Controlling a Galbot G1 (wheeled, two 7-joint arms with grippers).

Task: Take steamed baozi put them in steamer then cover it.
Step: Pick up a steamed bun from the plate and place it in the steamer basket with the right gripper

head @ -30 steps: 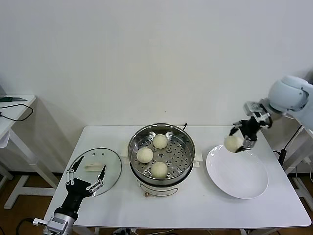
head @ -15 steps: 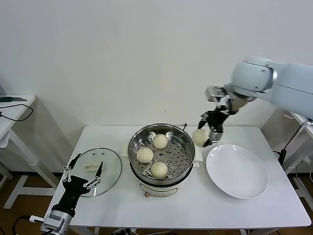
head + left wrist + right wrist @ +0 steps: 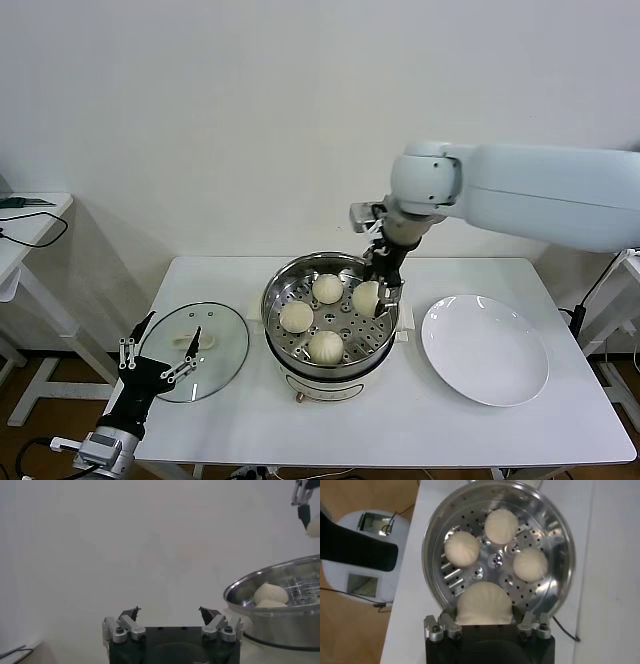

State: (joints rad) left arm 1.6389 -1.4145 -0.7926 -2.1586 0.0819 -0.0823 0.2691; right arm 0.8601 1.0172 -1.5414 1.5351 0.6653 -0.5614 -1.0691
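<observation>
The steamer (image 3: 330, 345) stands mid-table with three baozi on its perforated tray: one at the back (image 3: 327, 288), one at the left (image 3: 295, 316), one at the front (image 3: 325, 346). My right gripper (image 3: 374, 296) is shut on a fourth baozi (image 3: 365, 298) and holds it over the tray's right side. In the right wrist view this baozi (image 3: 484, 604) sits between the fingers above the steamer (image 3: 560, 535). The glass cover (image 3: 215, 352) lies flat on the table left of the steamer. My left gripper (image 3: 158, 358) is open and empty over the cover's near left edge.
An empty white plate (image 3: 485, 350) lies on the table right of the steamer. A second small table (image 3: 25, 225) stands at the far left. The left wrist view shows the steamer's wall (image 3: 280, 625) and the wall behind.
My right arm has carried the baozi leftward from above the plate to over the steamer's right side. My left gripper has drifted slightly left and back from the cover.
</observation>
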